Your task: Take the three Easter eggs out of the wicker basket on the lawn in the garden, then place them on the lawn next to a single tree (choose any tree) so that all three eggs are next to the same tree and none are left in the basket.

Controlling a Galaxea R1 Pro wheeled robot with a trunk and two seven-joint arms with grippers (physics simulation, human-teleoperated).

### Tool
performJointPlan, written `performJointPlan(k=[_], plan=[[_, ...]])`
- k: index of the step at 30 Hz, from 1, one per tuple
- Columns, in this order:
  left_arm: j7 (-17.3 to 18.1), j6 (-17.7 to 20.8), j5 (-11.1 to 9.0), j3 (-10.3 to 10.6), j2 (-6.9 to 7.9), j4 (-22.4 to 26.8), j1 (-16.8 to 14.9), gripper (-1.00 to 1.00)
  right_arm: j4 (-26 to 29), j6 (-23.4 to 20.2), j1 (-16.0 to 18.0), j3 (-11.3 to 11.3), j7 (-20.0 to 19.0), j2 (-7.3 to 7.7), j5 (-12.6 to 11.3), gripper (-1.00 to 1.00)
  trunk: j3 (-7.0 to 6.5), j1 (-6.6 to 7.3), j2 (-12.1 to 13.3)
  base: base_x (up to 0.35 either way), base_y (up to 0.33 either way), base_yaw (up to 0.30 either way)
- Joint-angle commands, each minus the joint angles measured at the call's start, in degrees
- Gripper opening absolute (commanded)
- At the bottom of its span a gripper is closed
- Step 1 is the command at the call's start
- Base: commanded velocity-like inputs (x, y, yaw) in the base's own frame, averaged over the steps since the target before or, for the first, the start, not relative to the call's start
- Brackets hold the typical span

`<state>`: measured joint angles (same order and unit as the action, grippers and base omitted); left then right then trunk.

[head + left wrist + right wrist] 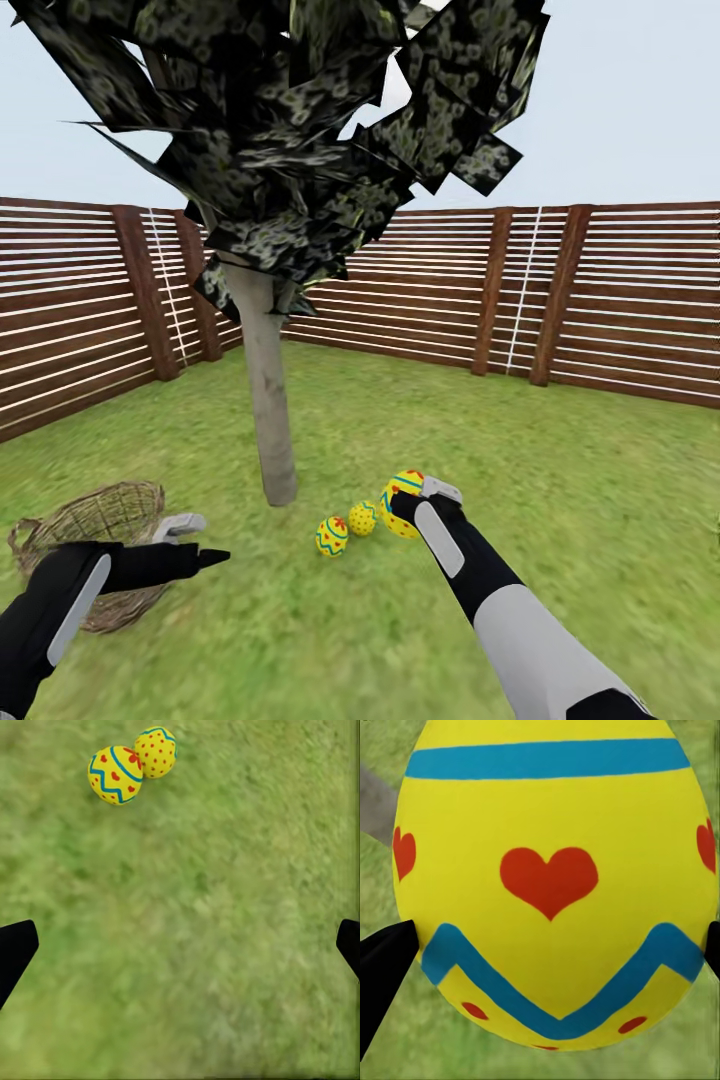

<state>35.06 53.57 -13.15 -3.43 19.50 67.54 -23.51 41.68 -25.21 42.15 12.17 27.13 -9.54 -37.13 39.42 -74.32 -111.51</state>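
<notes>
Closest to the head camera, the right gripper (408,497) is seen low over the lawn (560,480), its fingers pinching the third egg (403,503); in the right wrist view this egg (547,881), with its red hearts and blue zigzag, sits between the two dark fingertips (382,967). Two other eggs lie on the grass just beside it — one with red hearts (332,536) and a dotted one (363,518) — near the foot of the tree (268,400) with dark foliage. The basket (100,530) stands upright on the grass on the other side of the trunk, and no egg can be made out in it. The left gripper (190,540) is held beside the basket, fingers spread and empty. The last placement is judged to be in hand: the held egg is to be lowered fully onto the grass beside the others, then released gently so that it does not roll away
</notes>
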Motion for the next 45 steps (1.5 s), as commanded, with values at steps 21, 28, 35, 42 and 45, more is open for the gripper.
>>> performJointPlan(k=[21,28,35,42,45], plan=[[0.5,0.2,-0.3,0.1,-0.08,0.7,0.0,1.0,0.0,-0.2,0.0,0.2,0.5,-0.04,-0.5,-1.0,1.14,-1.31,-2.4,0.007,-0.063,0.192],[0.5,0.2,-0.3,-0.1,-0.07,0.7,0.0,1.0,0.0,-0.1,0.0,0.2,0.5,-0.07,-0.5,-1.0,2.4,-2.85,-5.2,0.0,0.0,0.0],[0.5,0.2,-0.3,-0.1,-0.07,0.7,0.0,1.0,0.0,-0.1,0.0,2.9,0.5,-0.24,-0.5,-1.0,3.65,-4.39,-8.1,0.0,0.0,0.194],[0.5,0.2,-0.4,-0.1,-0.07,0.7,0.0,1.0,0.0,0.0,0.0,3.5,0.5,-0.19,-0.4,-1.0,4.91,-5.93,-10.9,0.0,0.0,0.288],[0.6,0.2,-0.4,-0.1,-0.08,0.7,0.0,1.0,0.0,0.0,0.0,3.5,0.5,-0.21,-0.4,-1.0,5.45,-6.59,-12.1,0.0,0.0,0.29]])
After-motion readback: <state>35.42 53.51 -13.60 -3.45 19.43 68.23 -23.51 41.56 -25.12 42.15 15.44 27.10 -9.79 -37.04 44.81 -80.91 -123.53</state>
